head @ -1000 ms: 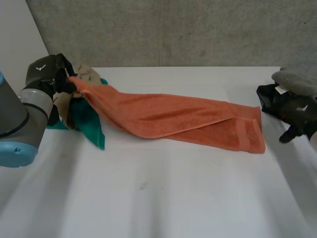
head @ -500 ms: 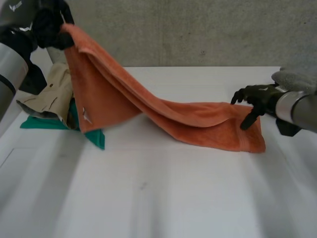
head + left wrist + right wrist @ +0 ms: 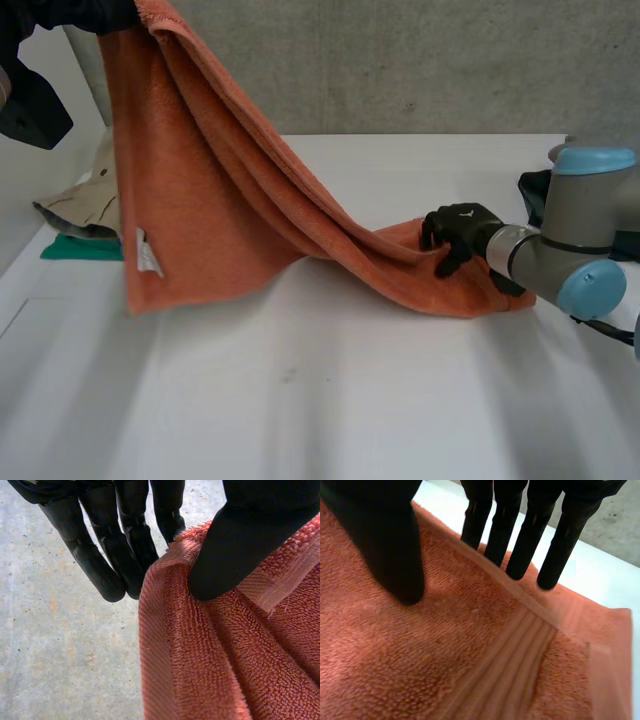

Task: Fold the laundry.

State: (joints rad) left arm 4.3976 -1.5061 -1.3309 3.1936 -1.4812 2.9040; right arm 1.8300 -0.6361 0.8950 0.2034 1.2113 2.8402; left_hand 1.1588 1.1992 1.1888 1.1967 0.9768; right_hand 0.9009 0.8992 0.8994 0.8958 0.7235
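One orange towel [image 3: 230, 200] crosses the head view: its raised end hangs from the left hand [image 3: 80, 12], and its low end lies on the table [image 3: 350, 400] beneath the right hand [image 3: 458, 228]. Left wrist view: thumb and fingers [image 3: 125, 540] clamp the towel's hem. Right wrist view: fingers [image 3: 520, 535] straight and spread, seemingly resting on the towel's border.

Soft, even light; faint diffuse shadows under the towel [image 3: 200, 200] on the white table [image 3: 350, 400].
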